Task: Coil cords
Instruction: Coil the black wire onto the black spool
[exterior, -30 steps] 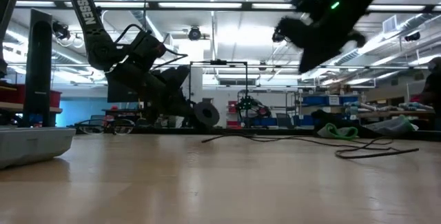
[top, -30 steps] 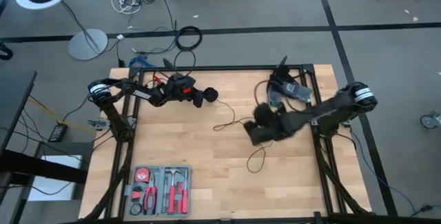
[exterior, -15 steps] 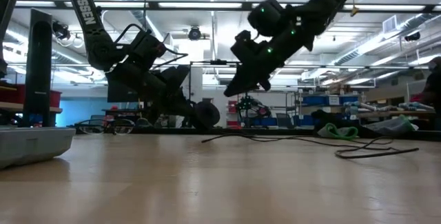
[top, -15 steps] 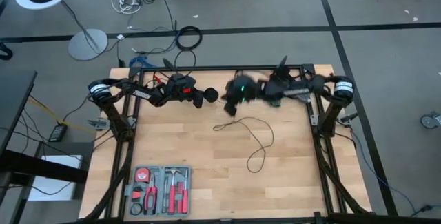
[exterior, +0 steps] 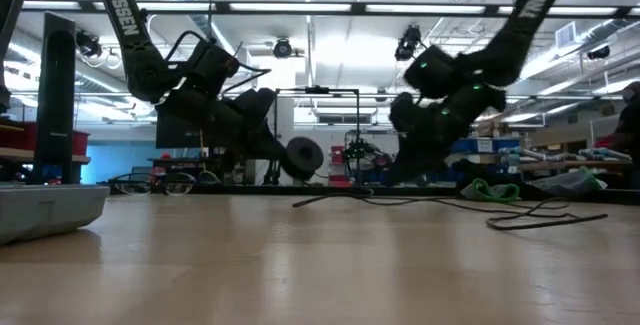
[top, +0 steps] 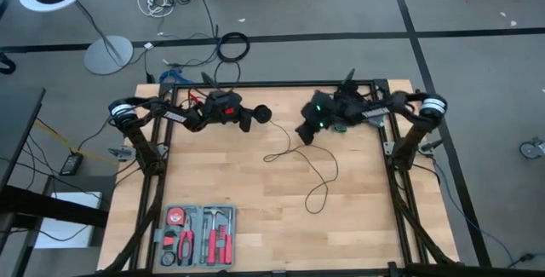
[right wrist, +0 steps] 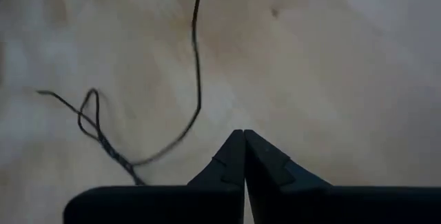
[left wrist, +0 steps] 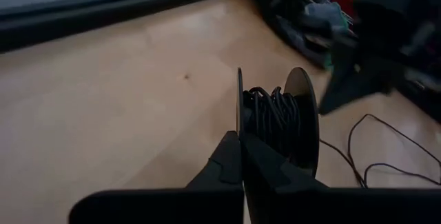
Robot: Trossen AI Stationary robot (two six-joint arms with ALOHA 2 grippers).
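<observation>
A thin black cord [top: 322, 173] lies in slack loops on the wooden table; part of it is wound on a small black two-disc spool [left wrist: 279, 120]. My left gripper [top: 248, 122] is shut on that spool [top: 262, 115] over the far middle of the table, clear of the wood [exterior: 304, 155]. My right gripper [top: 302, 134] hangs shut just above the table, right of the spool. In its wrist view the shut fingertips [right wrist: 242, 136] point at bare wood, and the loose cord [right wrist: 196, 79] runs past them on one side. My left gripper pinches the rim of one spool disc [left wrist: 239, 114] between its two fingers, the fingertips only at the disc's edge. The fingers slant down and come from the table's left. The spool stands on edge in the hold, lifted clear of the table, wound cord [left wrist: 270, 114] between its discs.
A grey tray of red-handled tools [top: 197, 234] sits at the near left edge. Dark gear and a green cable [top: 356, 111] crowd the far right corner. Black frame rails [top: 281, 85] border the table. Bare wood stretches across the near middle.
My right gripper has swung from high over the table's right middle toward the far edge and the spool, tipping nose-down, then drawn back a little to the right and sunk close to the table. The spool in my left gripper has moved up slightly. The loose cord stays put.
</observation>
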